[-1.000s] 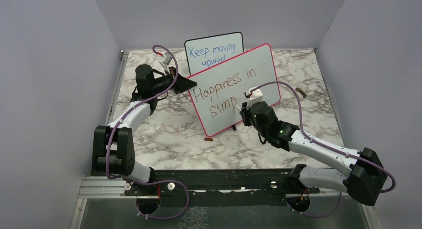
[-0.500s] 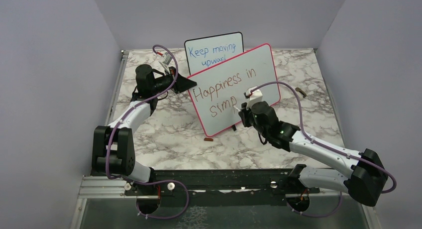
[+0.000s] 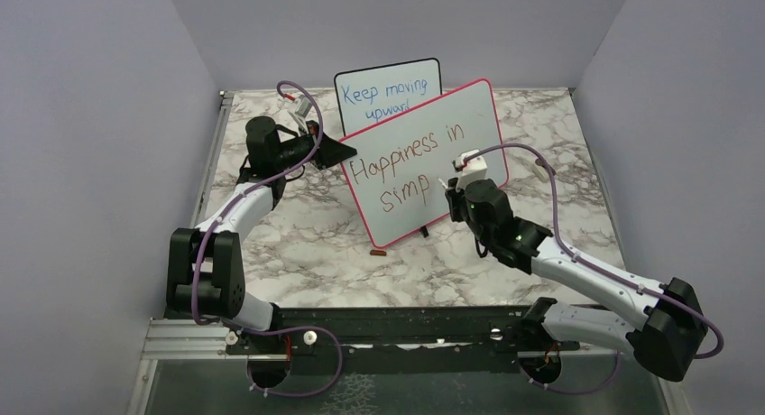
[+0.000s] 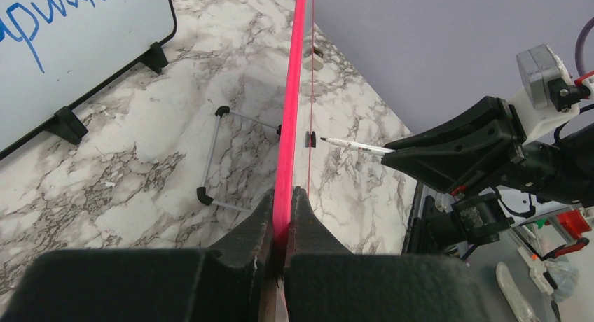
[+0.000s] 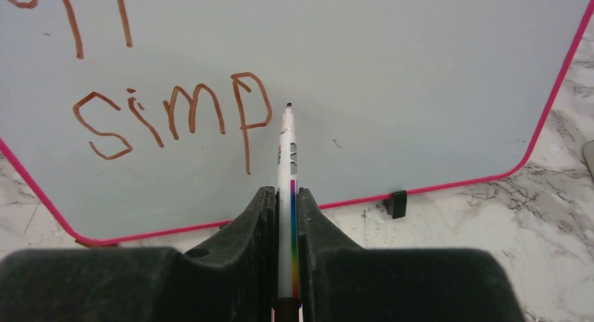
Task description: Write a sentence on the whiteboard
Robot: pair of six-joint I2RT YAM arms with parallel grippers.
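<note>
We moved right tool [image 5: 286, 194], clenched on white marker pen [image 5: 287, 143], past "simp" | left tool [image 4: 281, 197] clamps pink-framed whiteboard [image 3: 469, 117] | brownish-red sentence [image 5: 175, 115] unfinished

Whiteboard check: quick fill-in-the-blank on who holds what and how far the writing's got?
The left gripper clamps the whiteboard, which stands in front of the ____-lettered board.
The right gripper holds a pen, tip just right of the letter ____.
The sentence's lower line reads ____.
Missing: blue; p; simp.

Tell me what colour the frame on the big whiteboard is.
Pink-red. The whiteboard frame shows best in the right wrist view, along the lower edge.
</note>
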